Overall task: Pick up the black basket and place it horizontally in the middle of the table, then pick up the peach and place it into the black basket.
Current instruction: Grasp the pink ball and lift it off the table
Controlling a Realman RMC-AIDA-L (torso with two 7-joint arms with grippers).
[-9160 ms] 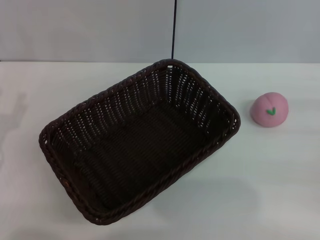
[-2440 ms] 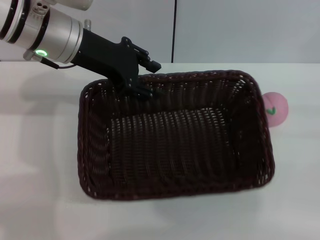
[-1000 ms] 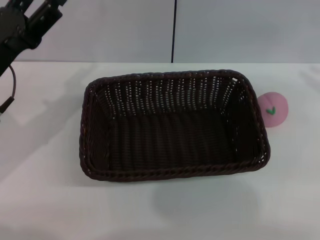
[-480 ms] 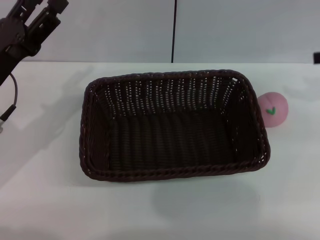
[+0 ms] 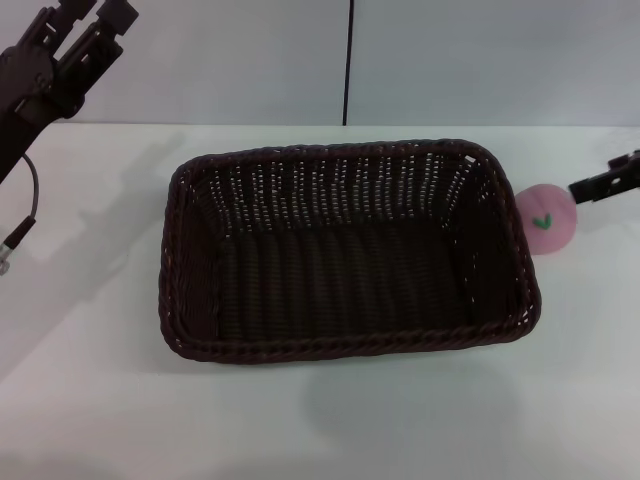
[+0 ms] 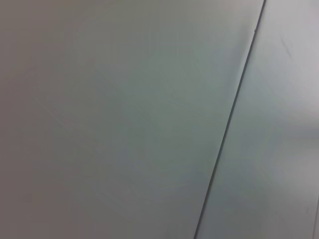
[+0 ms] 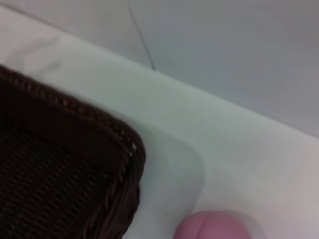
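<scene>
The black basket [image 5: 345,347] lies lengthwise across the middle of the white table [image 5: 90,400], empty. The pink peach [image 5: 548,220] sits on the table just off the basket's right end, touching or nearly touching its rim. My left gripper [image 5: 88,14] is raised at the far left, open and empty, well clear of the basket. My right gripper [image 5: 605,183] reaches in from the right edge, just above and beside the peach. The right wrist view shows a corner of the basket [image 7: 75,164] and the top of the peach [image 7: 214,226]. The left wrist view shows only wall.
A grey wall with a dark vertical seam [image 5: 348,60] stands behind the table. A loose cable [image 5: 25,210] hangs from the left arm over the table's left side. White tabletop [image 7: 199,124] lies around the basket.
The basket, once diagonal, was turned level by my left gripper and let go. My left arm has drawn back up-left. My right gripper has just come in from the right beside the peach.
</scene>
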